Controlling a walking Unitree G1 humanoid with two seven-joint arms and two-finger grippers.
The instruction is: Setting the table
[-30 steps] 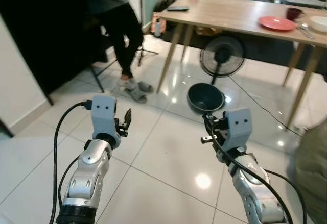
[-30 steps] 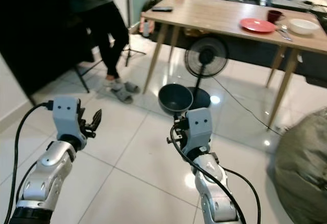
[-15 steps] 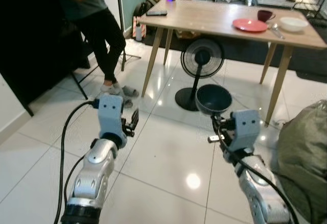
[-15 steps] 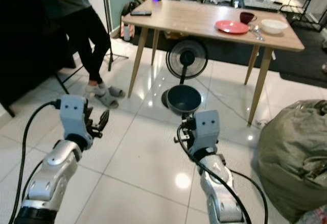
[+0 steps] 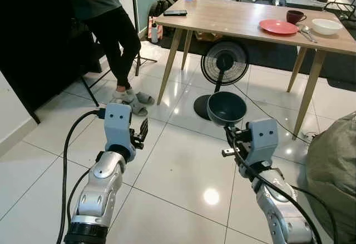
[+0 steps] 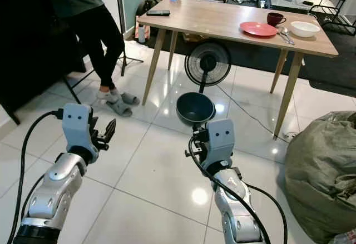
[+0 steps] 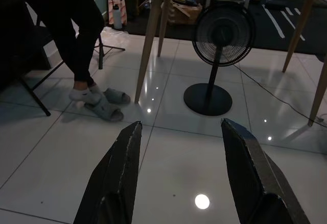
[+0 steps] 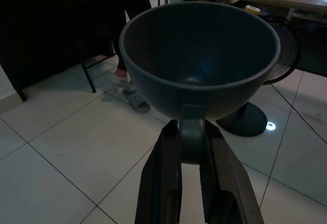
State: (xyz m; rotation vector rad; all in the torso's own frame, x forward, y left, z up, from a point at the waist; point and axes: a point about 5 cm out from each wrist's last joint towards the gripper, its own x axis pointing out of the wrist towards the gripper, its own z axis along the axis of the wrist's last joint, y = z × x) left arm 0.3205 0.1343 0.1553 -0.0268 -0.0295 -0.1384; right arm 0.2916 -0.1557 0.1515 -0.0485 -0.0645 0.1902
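Across the glossy white tiled floor (image 5: 183, 160), overhead lights are reflecting as bright spots. Beyond it, a long light wooden table (image 5: 233, 19) on slanted tapered legs is standing, its matte top showing a fine grain. To the left, a person in dark trousers (image 5: 119, 30) is standing beside a dark folding chair, feet in grey slippers. At the right edge of the head views, a bulky olive-green fabric sack (image 6: 322, 172) is slumping on the tiles, its surface creased. Under the table, a black round pedestal fan (image 5: 224, 66) with a wire grille is standing on a disc base.

Toward the right end of the tabletop, a flat coral-red round plate (image 5: 278, 26) is lying, with a white bowl (image 5: 326, 26) and a dark red mug (image 5: 295, 16) close by, and a spoon between plate and bowl. Near the table's left end, a dark flat phone (image 5: 175, 13) is lying.

Above the floor, well short of the table, the right gripper (image 8: 190, 147) is holding a deep dark teal-grey round bowl (image 8: 199, 55) upright, its smooth, matte inside showing a soft sheen. Its two black fingers are clamping together on a short tab handle under the rim. The left gripper (image 7: 179, 173) is hovering over the tiles with its tapered black fingers spread apart, gripping nothing.
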